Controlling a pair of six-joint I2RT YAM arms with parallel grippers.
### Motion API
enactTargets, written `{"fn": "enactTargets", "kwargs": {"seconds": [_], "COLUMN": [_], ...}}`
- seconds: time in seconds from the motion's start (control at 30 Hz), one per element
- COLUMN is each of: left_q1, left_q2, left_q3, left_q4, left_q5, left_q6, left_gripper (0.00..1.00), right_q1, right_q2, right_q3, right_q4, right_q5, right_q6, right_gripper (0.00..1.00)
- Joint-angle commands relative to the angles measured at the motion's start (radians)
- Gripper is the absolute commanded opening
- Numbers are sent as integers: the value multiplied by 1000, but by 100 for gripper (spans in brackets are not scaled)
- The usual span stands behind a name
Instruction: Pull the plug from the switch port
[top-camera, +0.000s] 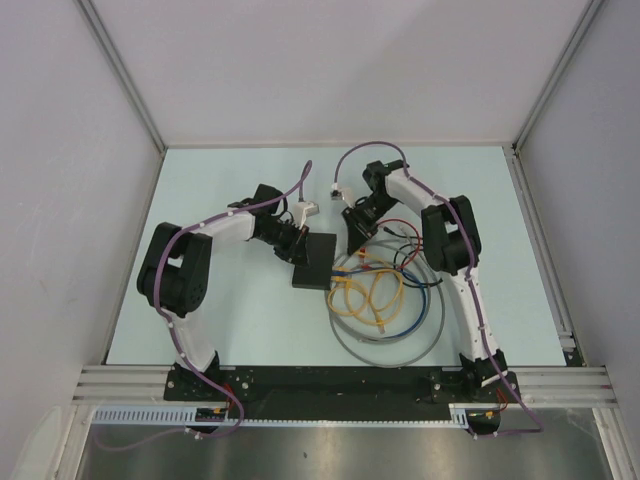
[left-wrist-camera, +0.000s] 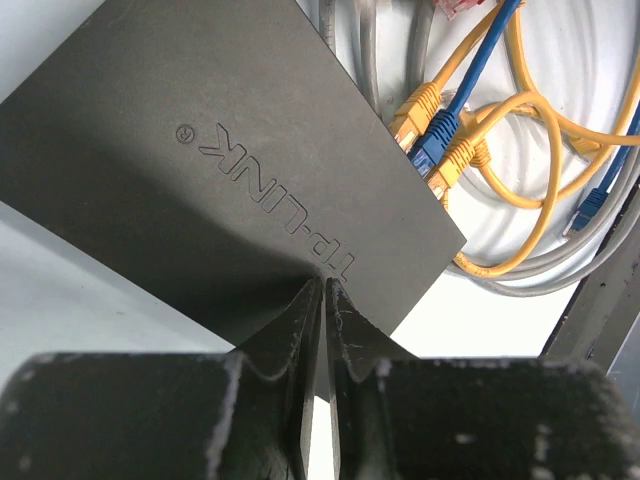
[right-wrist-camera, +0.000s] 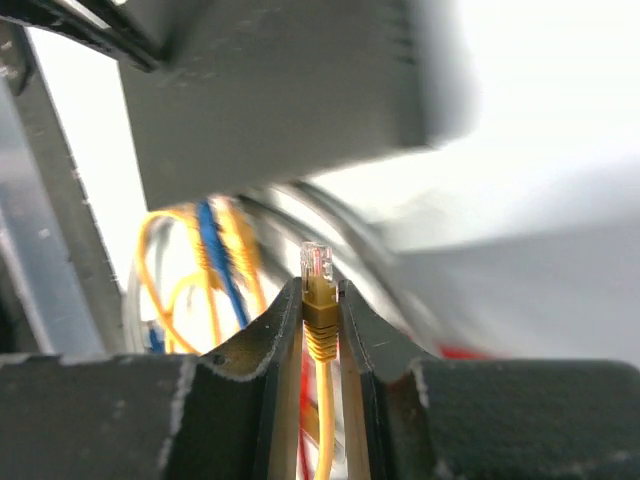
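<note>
pinching the yellow plug (right-wrist-camera: 317, 272) between the fingers of my right end effector (right-wrist-camera: 318, 288), i hold it by its yellow boot. the clear tip stands bare above the fingertips, in no socket. its yellow cable runs down between the fingers toward the wrist. past the tip, the switch (right-wrist-camera: 280, 90) fills the upper part of my right wrist view as a blurred dark slab, apart from the plug. below it to the left, blue and yellow cables (right-wrist-camera: 205, 265) loop out of focus.

my left end effector (left-wrist-camera: 325, 288) has its fingers pressed almost together, with only a thin slit between them. their tips rest on the switch's top face, beside the lettering. the box lies flat on the pale tabletop (top-camera: 220, 320), its top face showing raised tp-link lettering (left-wrist-camera: 280, 205). along its right-hand edge in my left wrist view, two seated yellow plugs (left-wrist-camera: 410, 112) and a blue plug (left-wrist-camera: 432, 148) sit side by side in the sockets.

from above, the switch lies near the middle of the tabletop, between my two arms. the tangle of cables is just to its right, and my right end effector hangs just beyond its far right corner.
</note>
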Motion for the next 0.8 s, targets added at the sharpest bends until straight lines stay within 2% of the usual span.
{"fn": "enactTargets", "kwargs": {"seconds": [0.0,0.13,0.33,0.53,0.57,0.7,0.77], "left_q1": [-2,-2,-4,-4,-4,-4,-4], "left_q2": [42,47,45,50,53,58,56], "left_q3": [-30,-16,-15,-13,-7,13,36], "left_q4": [-11,-17,-17,-8,-8,-12,-28], "left_q5": [-106,-106,-105,-100,-100,-97,-100], "left_q6": [38,37,38,34,32,29,31], "left_gripper": [14,14,13,14,14,17,21], "right_q1": [-103,-190,-243,-253,-253,-237,-229], "right_q2": [-83,-80,-77,-66,-63,-78,-106], "right_q3": [80,144,195,205,204,181,166], "right_q4": [40,101,210,384,410,428,436], "right_q5": [81,147,285,553,607,652,652], "right_q6": [-34,12,7,71,85,122,139], "right_gripper": [4,5,5,9,11,37,47]}}
